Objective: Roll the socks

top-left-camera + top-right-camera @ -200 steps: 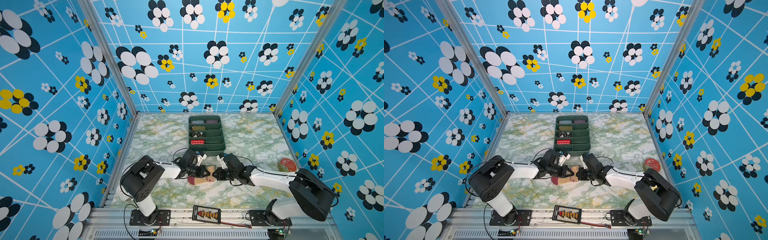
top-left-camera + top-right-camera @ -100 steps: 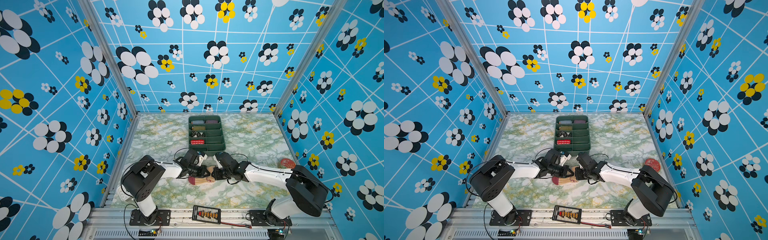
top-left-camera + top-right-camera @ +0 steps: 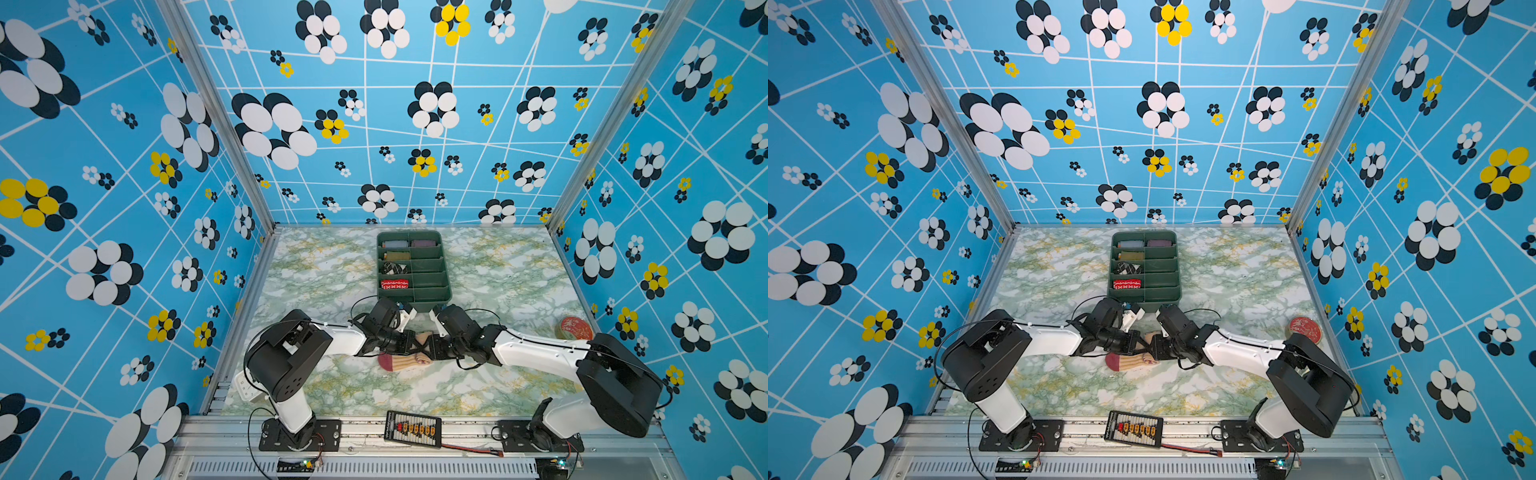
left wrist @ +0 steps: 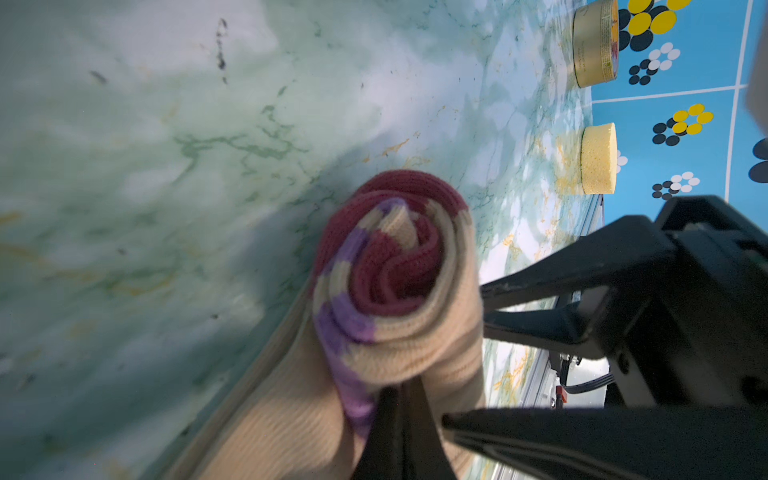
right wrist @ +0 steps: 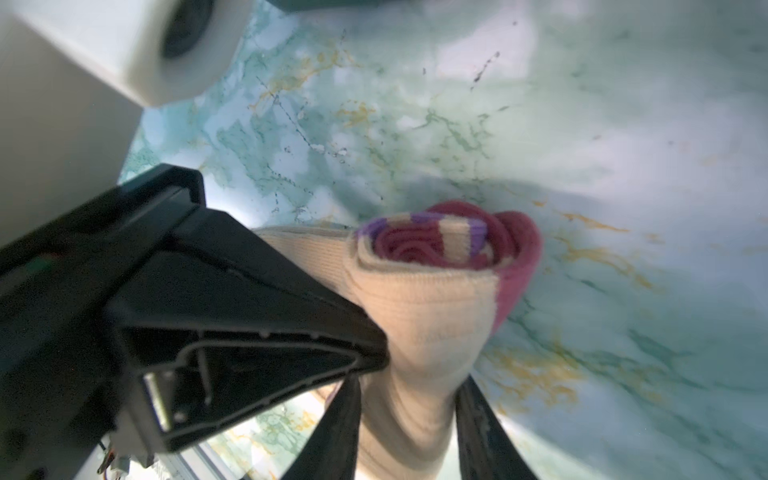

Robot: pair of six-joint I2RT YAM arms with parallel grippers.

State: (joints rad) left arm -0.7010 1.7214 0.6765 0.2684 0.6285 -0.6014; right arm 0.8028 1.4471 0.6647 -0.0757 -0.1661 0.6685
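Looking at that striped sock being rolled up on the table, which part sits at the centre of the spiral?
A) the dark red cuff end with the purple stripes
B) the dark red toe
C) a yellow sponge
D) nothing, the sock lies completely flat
A: in the left wrist view the socks spiral around dark red knit with purple stripes, while in a top view the dark red toe lies flat on the table, outside the roll.

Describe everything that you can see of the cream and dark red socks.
The socks are ribbed knit, cream with dark red cuff and toe and purple stripes. The cuff end is rolled into a spiral; the toe end lies flat on the marble table. The left end effector pinches the roll; the right end effector straddles it, jaws apart.
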